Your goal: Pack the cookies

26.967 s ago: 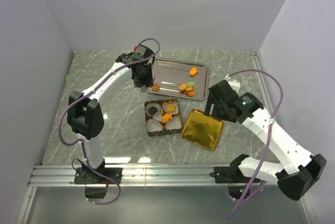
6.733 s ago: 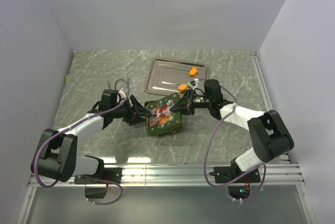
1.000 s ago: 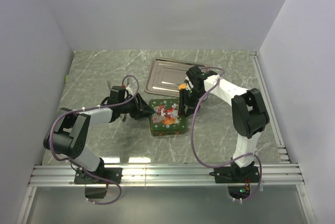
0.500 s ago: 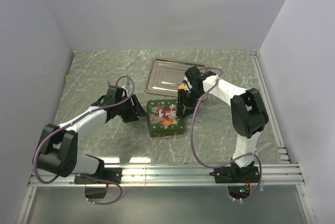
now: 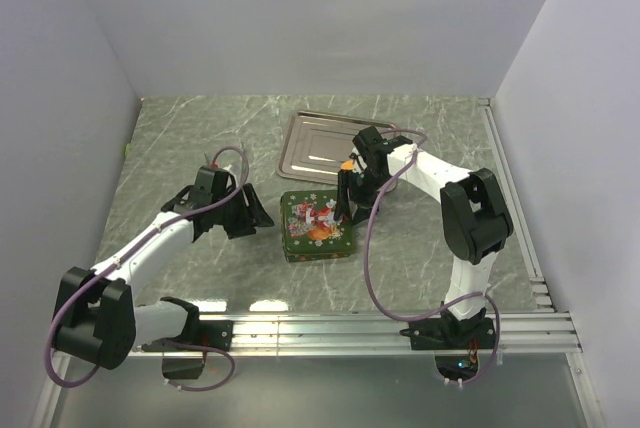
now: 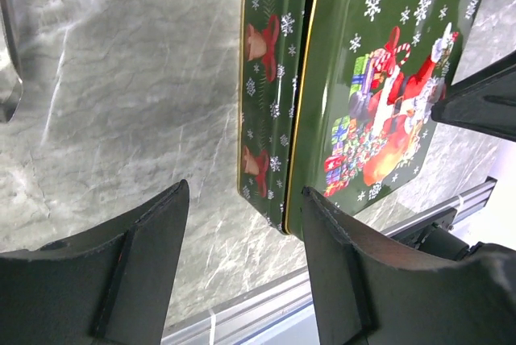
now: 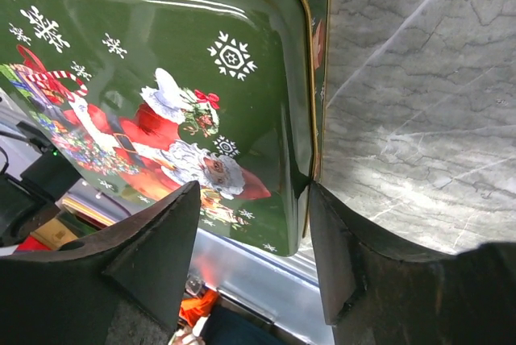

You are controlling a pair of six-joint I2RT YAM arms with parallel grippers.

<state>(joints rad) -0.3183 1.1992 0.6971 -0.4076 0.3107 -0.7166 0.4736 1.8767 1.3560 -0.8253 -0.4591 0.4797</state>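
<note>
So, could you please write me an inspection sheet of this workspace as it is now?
Surface: grey marbled table, no spills seen.
Job's things: green rectangular Christmas tin, lid on, contents hidden; small orange piece at the tray's edge, maybe a cookie.
Clutter: shallow silver metal tray behind the tin.
Grippers: left gripper open, facing the tin's side without touching it; right gripper open, straddling the lid's edge.
Cables: purple cables hang in loose loops, no snag seen.
Surroundings: plain white walls on three sides; aluminium rail at the near edge.
</note>
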